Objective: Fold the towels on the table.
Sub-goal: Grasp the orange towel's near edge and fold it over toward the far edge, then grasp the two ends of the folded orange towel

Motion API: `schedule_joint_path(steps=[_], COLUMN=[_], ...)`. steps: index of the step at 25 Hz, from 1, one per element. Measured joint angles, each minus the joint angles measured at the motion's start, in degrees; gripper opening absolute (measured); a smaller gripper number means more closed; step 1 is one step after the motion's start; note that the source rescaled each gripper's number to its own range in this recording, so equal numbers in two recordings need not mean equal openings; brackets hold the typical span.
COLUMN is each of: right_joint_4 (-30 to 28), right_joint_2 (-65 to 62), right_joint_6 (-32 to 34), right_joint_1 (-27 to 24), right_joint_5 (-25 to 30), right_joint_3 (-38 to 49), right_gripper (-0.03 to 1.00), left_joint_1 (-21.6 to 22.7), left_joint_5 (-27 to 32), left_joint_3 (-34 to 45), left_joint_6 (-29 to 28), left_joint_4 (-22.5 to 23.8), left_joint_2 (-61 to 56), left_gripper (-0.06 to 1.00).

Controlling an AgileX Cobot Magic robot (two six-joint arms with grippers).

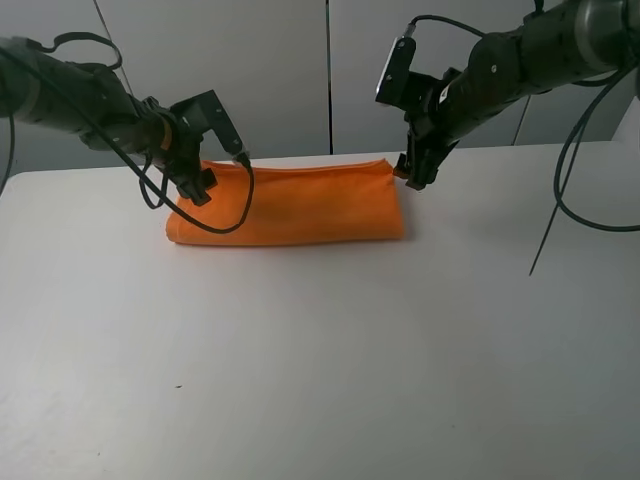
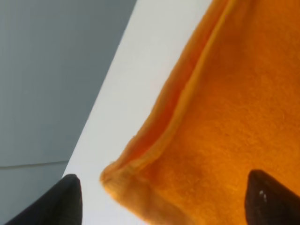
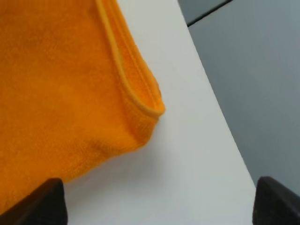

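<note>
The orange towel lies folded into a long band near the far side of the white table. My left gripper hovers over the towel's far left corner. In the left wrist view its fingertips stand wide apart, open, with the hemmed corner lying loose between them. At the towel's far right corner, my right gripper is also open. Its dark fingertips are spread wide in the right wrist view, and the towel corner rests on the table, free of them.
The table's far edge runs just behind the towel, with grey wall panels beyond. A black cable hangs from the right arm toward the table. Another cable loop droops from the left arm over the towel.
</note>
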Motion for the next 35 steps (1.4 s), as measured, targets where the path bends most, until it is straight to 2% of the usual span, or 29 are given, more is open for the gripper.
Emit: schedule_joint_path(steps=[5, 8, 12, 15, 16, 21, 24, 29, 35], right_joint_4=[1.02, 4.74, 12.93, 17.26, 18.22, 19.48, 19.47, 20.19, 22.49], right_joint_2=[-0.63, -0.63, -0.63, -0.53, -0.53, -0.43, 0.09, 3.34, 5.46], right_joint_6=[8.98, 12.51, 14.24, 18.39, 20.69, 29.48, 32.70, 35.85, 36.27], right_joint_1=[0.00, 0.00, 0.00, 0.00, 0.00, 0.00, 0.00, -1.67, -2.84], right_joint_5=[3.34, 5.25, 9.13, 13.03, 13.71, 16.03, 16.94, 17.95, 18.70], right_joint_3=[0.00, 0.00, -1.03, -3.65, -4.53, -6.83, -6.98, -7.60, -7.60], right_gripper=[0.86, 0.86, 0.86, 0.86, 0.86, 0.86, 0.86, 0.86, 0.86], left_joint_1=[0.00, 0.00, 0.64, 2.33, 3.04, 7.71, 9.26, 9.26, 9.26], left_joint_5=[5.34, 9.30, 13.53, 15.62, 16.06, 17.50, 17.63, 15.90, 12.40], left_joint_3=[0.00, 0.00, 0.00, 0.00, 0.00, 0.00, 0.00, 0.00, 0.00], left_joint_6=[-1.05, -5.87, -13.65, -15.94, -16.22, -14.98, -11.77, -7.68, -7.36], left_joint_4=[-4.45, -6.71, -9.83, -14.95, -18.34, -33.17, -38.21, -42.25, -42.47], left_joint_2=[-2.76, -3.45, -3.51, -3.51, -3.51, -3.37, -2.58, -0.89, 2.30], left_gripper=[0.91, 0.91, 0.93, 0.98, 0.99, 0.99, 0.99, 0.99, 0.99])
